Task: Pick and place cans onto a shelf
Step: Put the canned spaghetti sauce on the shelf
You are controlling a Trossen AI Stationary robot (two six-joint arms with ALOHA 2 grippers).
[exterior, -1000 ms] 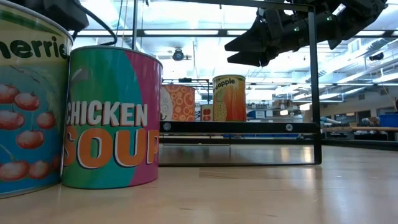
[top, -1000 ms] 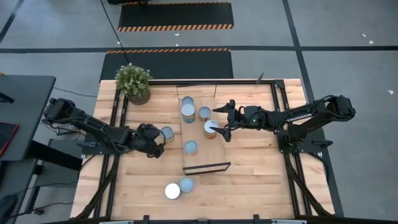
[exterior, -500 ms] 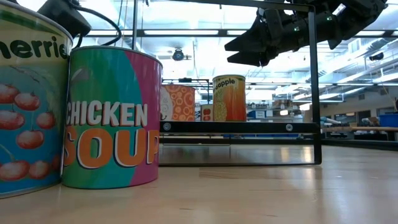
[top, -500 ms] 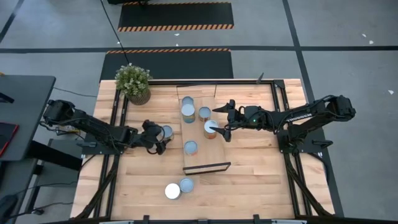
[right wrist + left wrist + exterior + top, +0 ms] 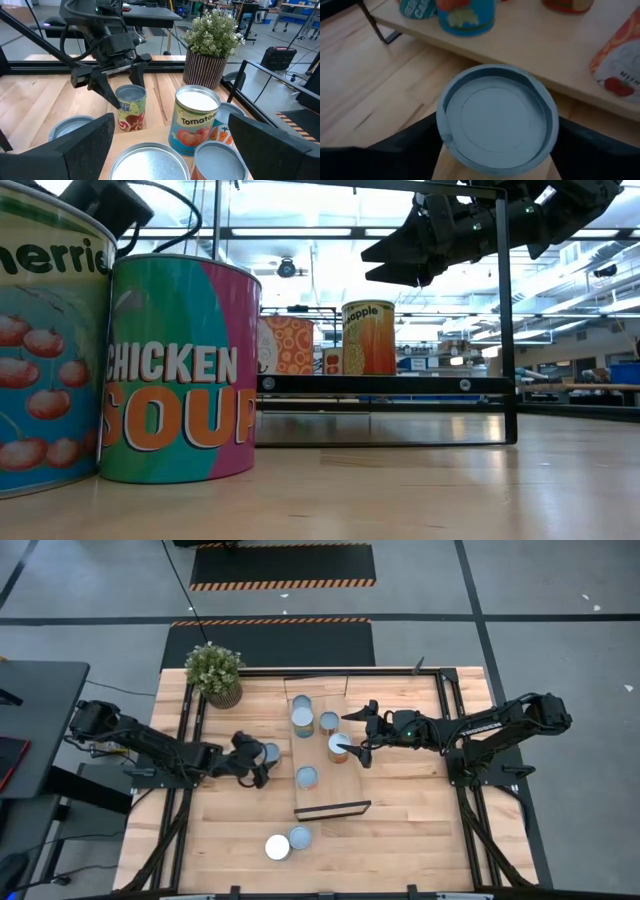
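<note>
High view: the shelf [image 5: 322,748] lies as a long pale board in the middle of the worktop [image 5: 400,830], and everything else is placed from it. Four cans rest on the shelf: a blue-sided one [image 5: 302,720] and a smaller one [image 5: 329,721] near its far end, a white-topped one [image 5: 339,746] toward its right edge, and one [image 5: 308,777] nearer its near end. A further top shows at the far end of the board. Just off the shelf's left edge stands a lone can [image 5: 267,753] on the worktop, and the left tool [image 5: 254,764] straddles it, one finger on each side. Left wrist view shows the same can's [image 5: 497,117] round grey lid between the two dark fingers [image 5: 410,145]; the fingers are spread around it, and I cannot tell whether they touch its wall. Right wrist view shows the left tool's [image 5: 121,82] tips down beside that can [image 5: 130,107], with the potted plant [image 5: 210,47] beyond it. The right tool [image 5: 350,733] hangs above the shelf's right edge, over the white-topped can, its fingers spread wide and holding nothing. Two more cans, one white-topped [image 5: 277,847] and one bluish [image 5: 299,838], stand touching each other on the worktop beyond the shelf's near end.
</note>
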